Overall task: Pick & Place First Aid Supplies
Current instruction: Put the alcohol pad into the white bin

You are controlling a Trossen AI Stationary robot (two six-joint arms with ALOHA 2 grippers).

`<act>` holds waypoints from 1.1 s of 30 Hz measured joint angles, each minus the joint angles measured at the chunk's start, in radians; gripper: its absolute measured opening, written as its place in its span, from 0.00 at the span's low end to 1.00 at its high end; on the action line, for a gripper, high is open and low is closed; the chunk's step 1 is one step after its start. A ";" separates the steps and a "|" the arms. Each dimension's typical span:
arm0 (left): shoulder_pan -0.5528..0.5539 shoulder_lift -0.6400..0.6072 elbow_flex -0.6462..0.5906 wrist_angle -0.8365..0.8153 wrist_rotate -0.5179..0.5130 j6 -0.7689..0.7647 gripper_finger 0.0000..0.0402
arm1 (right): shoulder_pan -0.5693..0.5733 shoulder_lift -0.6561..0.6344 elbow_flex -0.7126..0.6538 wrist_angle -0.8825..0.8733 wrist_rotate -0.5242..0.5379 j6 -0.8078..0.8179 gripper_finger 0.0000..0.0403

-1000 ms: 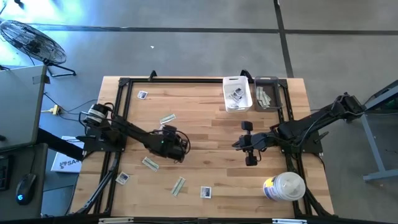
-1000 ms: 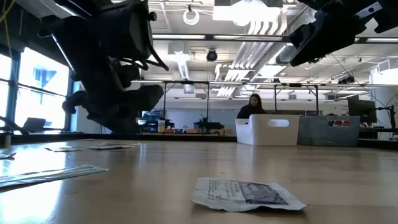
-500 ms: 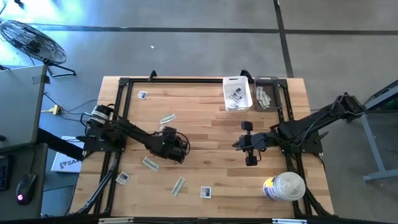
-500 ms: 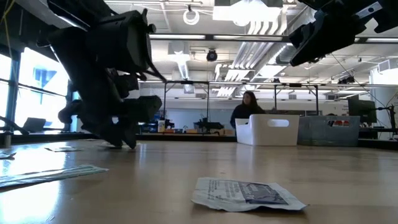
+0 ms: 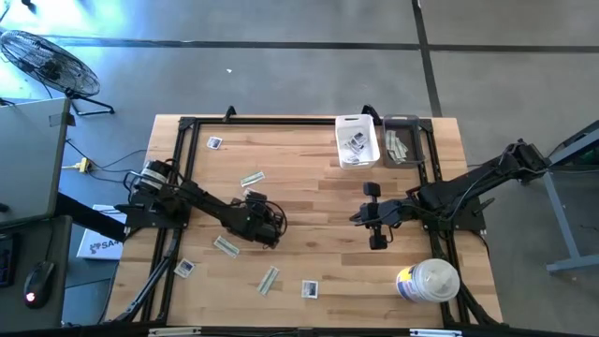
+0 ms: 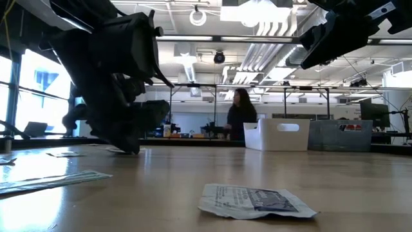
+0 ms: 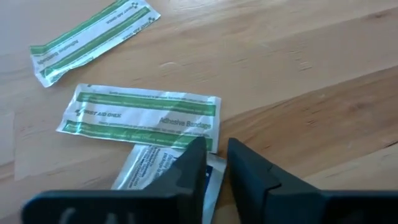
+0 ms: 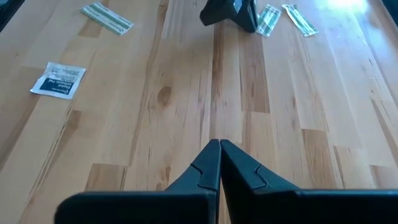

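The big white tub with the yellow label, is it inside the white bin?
No, the tub stands on the table's near right corner, far from the white bin.

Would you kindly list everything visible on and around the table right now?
Square white packets with blue-grey print: three loose on the table seen from above; a fourth at the left tool.
Narrow pale green strip packets: three seen from above, mid-table.
White plastic bin: one, table's edge, holding square packets.
Grey bin: one, beside the white bin, holding strips.
Round white canister with yellow-blue label: one, table corner near the right arm.
Wooden table: one, black-framed.
Floor fan: one, off the table.
Person: one, in the room behind.
Left tool: low over the packets.
Right tool: shut, empty, waiting mid-table.
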 joint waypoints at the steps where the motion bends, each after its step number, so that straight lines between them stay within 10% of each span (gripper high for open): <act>1: 0.000 0.001 0.000 -0.009 0.001 -0.009 0.11 | 0.000 0.000 0.000 0.000 0.000 0.000 0.00; 33: 0.013 -0.184 -0.005 -0.046 0.208 0.215 0.00 | 0.000 0.000 0.000 -0.002 0.003 0.000 0.01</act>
